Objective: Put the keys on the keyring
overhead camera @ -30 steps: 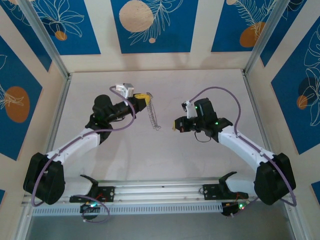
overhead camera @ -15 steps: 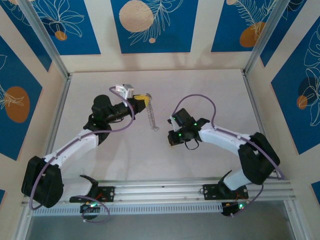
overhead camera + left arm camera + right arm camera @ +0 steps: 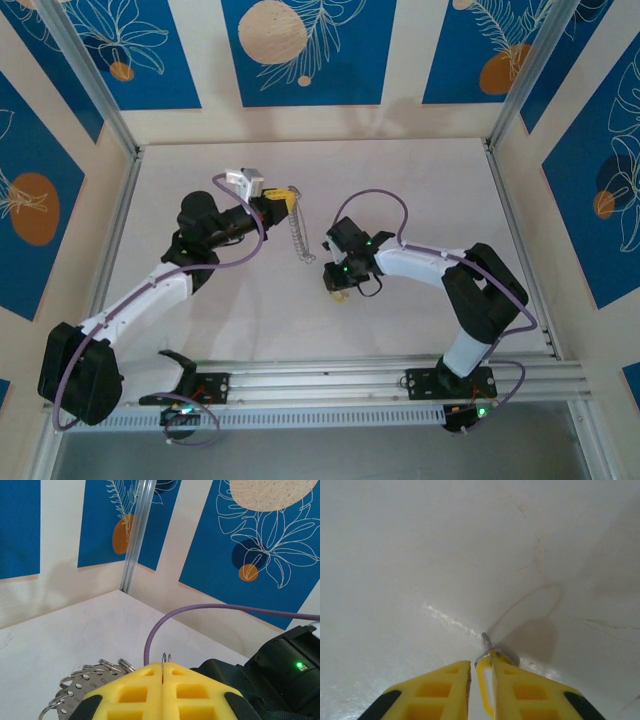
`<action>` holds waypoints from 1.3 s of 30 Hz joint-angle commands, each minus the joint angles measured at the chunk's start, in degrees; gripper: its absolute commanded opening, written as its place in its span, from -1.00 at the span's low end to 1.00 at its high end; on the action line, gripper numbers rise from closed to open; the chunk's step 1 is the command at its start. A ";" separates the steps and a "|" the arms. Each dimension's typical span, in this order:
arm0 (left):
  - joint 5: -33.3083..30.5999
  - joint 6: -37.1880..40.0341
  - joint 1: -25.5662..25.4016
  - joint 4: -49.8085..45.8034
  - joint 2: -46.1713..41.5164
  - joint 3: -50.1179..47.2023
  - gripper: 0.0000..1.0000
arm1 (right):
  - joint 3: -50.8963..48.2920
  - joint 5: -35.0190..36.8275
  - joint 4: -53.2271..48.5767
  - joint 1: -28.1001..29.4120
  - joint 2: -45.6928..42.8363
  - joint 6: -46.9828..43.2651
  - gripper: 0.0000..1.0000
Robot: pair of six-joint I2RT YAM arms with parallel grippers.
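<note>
Our left fingers (image 3: 135, 692) are clamped flat together on the thin wire of the keyring (image 3: 80, 685), which hangs from them above the desk (image 3: 400, 190), its silvery fringe dangling. The right fingers (image 3: 437, 687) sit low over the desk, parted by a slit, with the key (image 3: 489, 655) in it; it looks loose rather than pinched. We judge the key light, smooth and apt to twist, so we would take its yellow body, leaving the tip free. The hoop is stiff but swings.

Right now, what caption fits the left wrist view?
Left gripper with jaws shut on the keyring, its silvery rings fanned out beside them, the white table beyond.
</note>
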 commanded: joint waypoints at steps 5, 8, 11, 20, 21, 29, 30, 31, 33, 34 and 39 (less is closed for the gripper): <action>-0.41 0.48 -0.61 1.71 -1.41 0.07 -1.00 | -0.61 0.97 -0.39 -0.73 -5.12 1.30 -0.44; -0.37 1.05 -0.63 0.84 -1.74 0.43 -1.00 | -0.98 1.78 -0.45 -0.30 -5.00 1.32 -0.43; -0.55 1.15 -0.59 0.83 -1.98 0.34 -1.00 | -1.37 2.18 -0.34 -0.29 -3.96 1.14 -0.42; -0.56 1.18 -0.63 0.69 -1.94 0.42 -1.00 | -1.90 0.43 1.90 -0.21 -1.79 0.61 -0.42; -0.56 1.23 -0.63 0.74 -1.93 0.43 -1.00 | -1.82 0.34 1.99 -0.15 -1.47 0.54 -0.42; -0.43 1.18 -0.58 1.00 -1.58 0.43 -1.00 | -1.34 -0.26 2.65 -0.12 0.66 0.27 -0.47; -0.45 1.30 -0.61 0.96 -1.58 0.41 -1.00 | -1.32 -0.28 2.77 -0.12 0.90 0.25 -0.48; -0.46 1.32 -0.63 0.92 -1.53 0.43 -1.00 | -1.36 -0.45 2.88 -0.12 1.16 0.25 -0.49; -0.46 1.34 -0.61 0.96 -1.52 0.43 -1.00 | -1.30 -0.53 2.98 -0.12 1.53 0.25 -0.52; -0.49 1.38 -0.63 0.93 -1.56 0.47 -1.00 | -1.32 -0.63 3.08 -0.12 1.66 0.26 -0.54; -0.43 1.41 -0.63 1.04 -1.49 0.44 -1.00 | -1.24 -0.70 3.35 -0.21 2.23 0.34 -0.57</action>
